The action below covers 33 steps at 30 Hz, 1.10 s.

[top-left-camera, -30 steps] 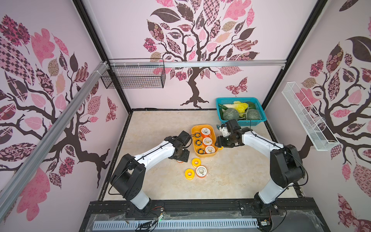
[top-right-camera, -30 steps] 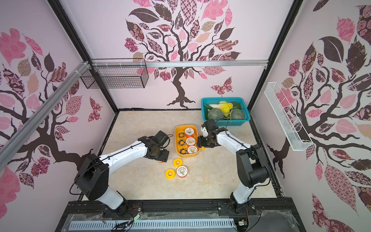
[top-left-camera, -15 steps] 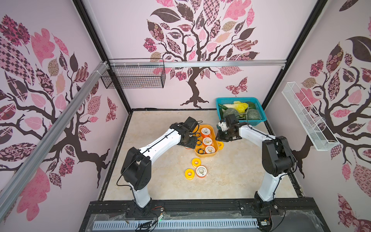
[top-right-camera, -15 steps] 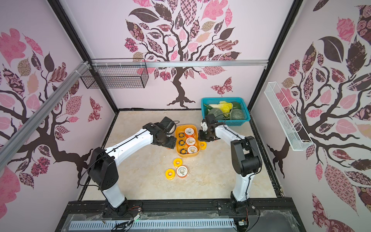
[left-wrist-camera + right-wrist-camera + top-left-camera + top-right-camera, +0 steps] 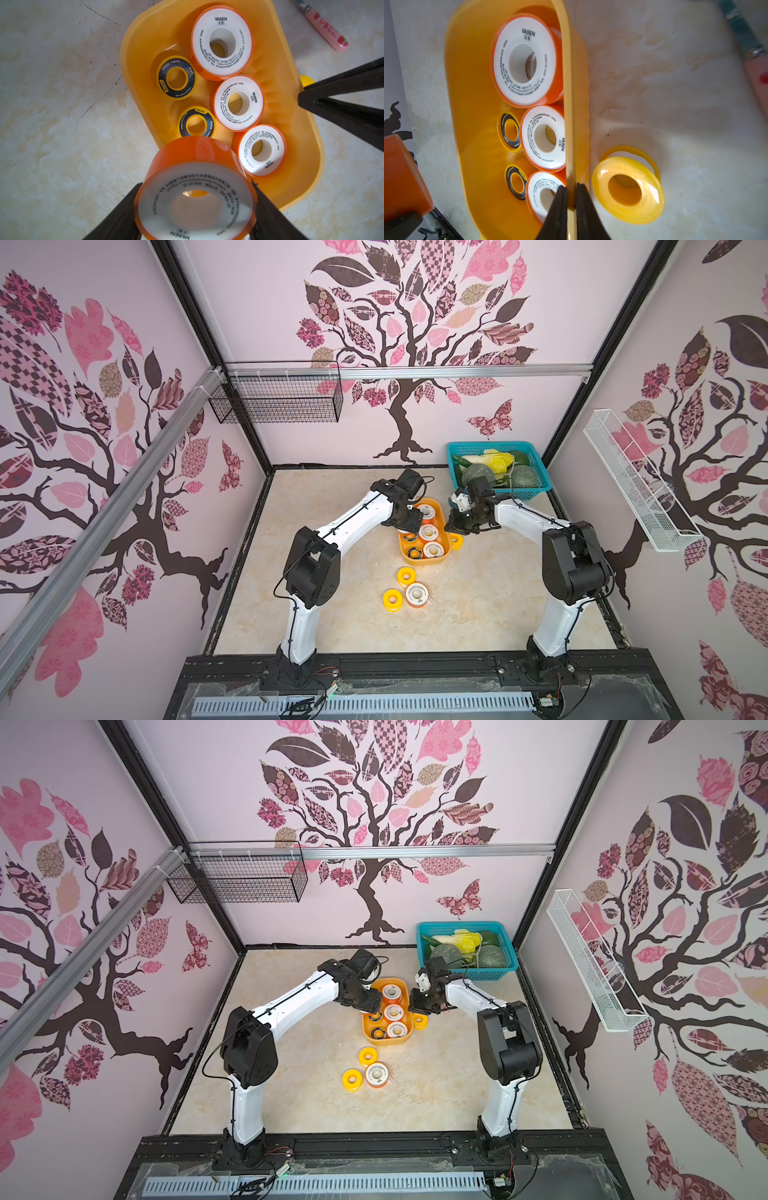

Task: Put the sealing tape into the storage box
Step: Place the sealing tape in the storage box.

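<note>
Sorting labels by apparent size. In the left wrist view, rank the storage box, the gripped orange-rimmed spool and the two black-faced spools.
1. storage box
2. gripped orange-rimmed spool, enlarged by nearness to the camera
3. the two black-faced spools, about alike; no ranking between them.

Left claw (image 5: pixel 195 209), gripping a white-faced orange-rimmed spool (image 5: pixel 195 182), moved off the bench (image 5: pixel 332 614) left of the storage box (image 5: pixel 424 561). It's now over the box's left rim. Left arm (image 5: pixel 353 522) now reaches farther out. Right claw (image 5: pixel 571 188) was part-open by the box's right side, now pinched tight on that wall.
</note>
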Each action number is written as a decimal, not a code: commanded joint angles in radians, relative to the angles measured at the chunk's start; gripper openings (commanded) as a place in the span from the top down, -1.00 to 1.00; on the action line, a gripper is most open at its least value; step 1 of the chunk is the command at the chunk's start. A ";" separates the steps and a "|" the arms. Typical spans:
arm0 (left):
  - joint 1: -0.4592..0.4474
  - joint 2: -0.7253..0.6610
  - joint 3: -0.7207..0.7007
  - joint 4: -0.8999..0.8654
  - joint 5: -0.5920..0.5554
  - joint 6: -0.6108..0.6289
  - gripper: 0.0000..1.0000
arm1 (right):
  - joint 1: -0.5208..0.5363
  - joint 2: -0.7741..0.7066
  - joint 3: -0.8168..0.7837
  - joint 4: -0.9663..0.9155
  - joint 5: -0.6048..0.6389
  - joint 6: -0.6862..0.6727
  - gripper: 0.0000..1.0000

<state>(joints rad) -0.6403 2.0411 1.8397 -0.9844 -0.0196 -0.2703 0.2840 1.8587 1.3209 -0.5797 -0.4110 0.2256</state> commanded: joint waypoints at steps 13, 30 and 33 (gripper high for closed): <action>-0.003 0.124 0.093 -0.002 0.097 -0.007 -0.36 | 0.004 -0.016 -0.058 0.053 -0.057 0.078 0.72; -0.014 0.247 0.239 -0.037 0.127 -0.024 -0.36 | 0.014 -0.021 -0.067 0.059 -0.041 0.092 0.72; -0.019 0.264 0.264 -0.046 0.131 -0.024 -0.36 | 0.014 -0.023 -0.066 0.059 -0.047 0.092 0.72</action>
<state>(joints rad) -0.6502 2.2879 2.0705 -1.0164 0.0937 -0.2886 0.2810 1.8576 1.2686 -0.4995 -0.4622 0.3107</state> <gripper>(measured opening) 0.734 0.142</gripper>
